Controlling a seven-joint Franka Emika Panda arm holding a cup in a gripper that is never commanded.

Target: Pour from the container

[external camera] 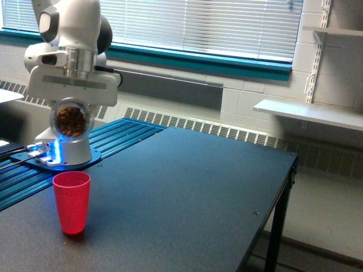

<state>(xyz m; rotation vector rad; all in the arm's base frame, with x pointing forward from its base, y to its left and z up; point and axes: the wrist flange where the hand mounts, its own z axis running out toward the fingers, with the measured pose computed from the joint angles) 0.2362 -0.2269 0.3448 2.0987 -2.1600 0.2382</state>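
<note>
The gripper is seen at the end of the white Panda arm, clenched on the clear plastic cup; the fingers themselves are largely hidden behind the flat white hand body, so the grip is judged from the cup being carried clear of any support. The cup is held tipped on its side, so that its round end faces the camera and brown granular bits are seen heaped inside it. It is held well above the table and back behind the red plastic cup, which stands upright at six o'clock from it. This placement is judged not yet to serve the pour: the clear cup has still to be brought over the receiving cup's open mouth, so that anything released would fall into it. No bits are seen falling, and the red cup's inside cannot be read from this angle.

Behind the cup, the arm's base is mounted on a blue ribbed platform, with a blue light glowing at its foot.

The red cup rests near the eight o'clock corner of a dark, matt table, the rest of which is taken up by nothing visible. At twelve o'clock a window is covered by white slatted blinds over a teal sill. At two to three o'clock white wall shelves are fixed on brackets to a painted block wall.
</note>
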